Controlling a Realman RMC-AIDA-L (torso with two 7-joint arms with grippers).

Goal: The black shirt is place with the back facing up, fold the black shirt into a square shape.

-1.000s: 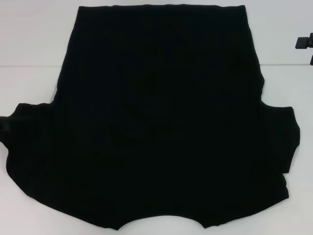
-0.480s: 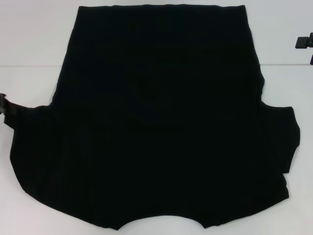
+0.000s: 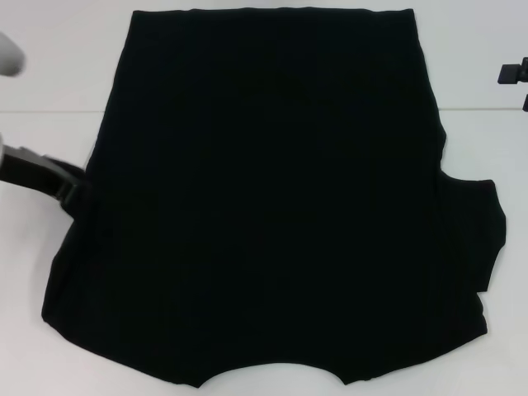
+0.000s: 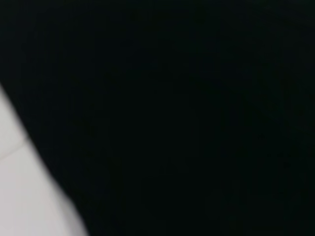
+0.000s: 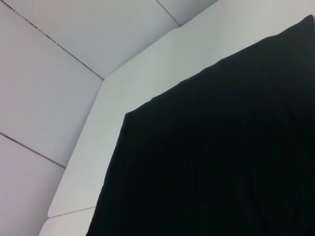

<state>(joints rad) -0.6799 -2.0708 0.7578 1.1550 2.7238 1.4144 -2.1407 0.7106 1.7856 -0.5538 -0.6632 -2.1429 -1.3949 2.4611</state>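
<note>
The black shirt lies flat on the white table, plain side up, hem far and collar near. Its right sleeve is spread out to the side. The left sleeve is drawn inward over the body. My left gripper is at the shirt's left edge, shut on the sleeve fabric. The left wrist view is almost filled with black shirt cloth. My right gripper is parked above the right side of the table. The right wrist view shows the shirt from a distance.
A seam runs across the white table top. Bare table lies left and right of the shirt. A pale blurred part of my left arm shows at the upper left. Grey floor tiles lie beyond the table's corner.
My left gripper has come in from the left edge, moving right and slightly away, carrying the left sleeve inward over the shirt. The right arm has not moved.
</note>
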